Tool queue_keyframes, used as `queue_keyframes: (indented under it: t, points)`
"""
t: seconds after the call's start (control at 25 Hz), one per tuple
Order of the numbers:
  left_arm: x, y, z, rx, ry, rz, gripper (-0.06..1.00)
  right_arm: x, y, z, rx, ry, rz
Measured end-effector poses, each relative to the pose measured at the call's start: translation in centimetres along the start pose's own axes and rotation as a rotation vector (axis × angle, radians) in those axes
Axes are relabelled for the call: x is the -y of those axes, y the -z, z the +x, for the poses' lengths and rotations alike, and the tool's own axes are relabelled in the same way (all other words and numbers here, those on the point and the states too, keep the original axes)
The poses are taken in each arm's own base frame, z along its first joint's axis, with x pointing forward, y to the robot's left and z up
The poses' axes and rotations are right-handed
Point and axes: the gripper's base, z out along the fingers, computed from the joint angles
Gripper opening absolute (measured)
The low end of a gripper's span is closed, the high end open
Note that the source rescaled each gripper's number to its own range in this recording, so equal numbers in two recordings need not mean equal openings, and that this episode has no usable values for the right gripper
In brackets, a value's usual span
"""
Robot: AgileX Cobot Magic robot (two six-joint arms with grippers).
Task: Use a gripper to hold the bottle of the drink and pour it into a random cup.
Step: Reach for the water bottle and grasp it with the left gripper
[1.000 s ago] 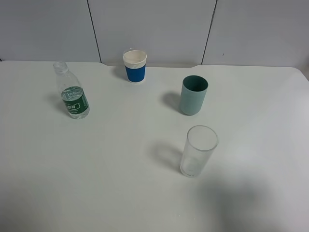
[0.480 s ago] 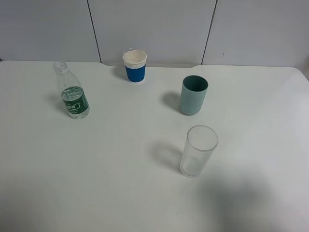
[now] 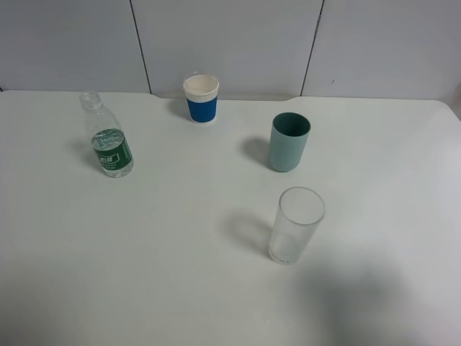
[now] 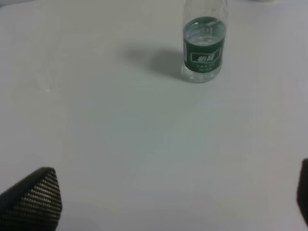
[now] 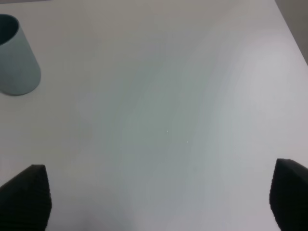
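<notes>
We see the left gripper (image 4: 166, 197) above the worktop (image 4: 96, 120), its jaws wide apart with nothing between them. The bottle (image 4: 204, 48) stands upright well ahead of them, untouched. The right gripper (image 5: 156, 195) likewise has its jaws spread and empty over the worktop, with the teal cup (image 5: 14, 57) off to one side beyond them. From the high camera, the bottle stands at the left and the cup (image 3: 201, 99) near the far edge, well apart from it. The teal cup is right of the middle, and the glass (image 3: 295, 225) stands nearer to us, near the teal cup.
</notes>
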Motion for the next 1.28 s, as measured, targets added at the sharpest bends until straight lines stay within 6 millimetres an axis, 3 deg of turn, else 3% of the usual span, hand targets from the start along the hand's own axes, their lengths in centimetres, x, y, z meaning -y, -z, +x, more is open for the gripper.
queue_keyframes:
  t: [1.28]
  points:
    - [0.0, 0.0, 0.0, 0.0, 0.0, 0.0, 1.0, 0.0, 0.0, 0.0, 0.0, 0.0, 0.0]
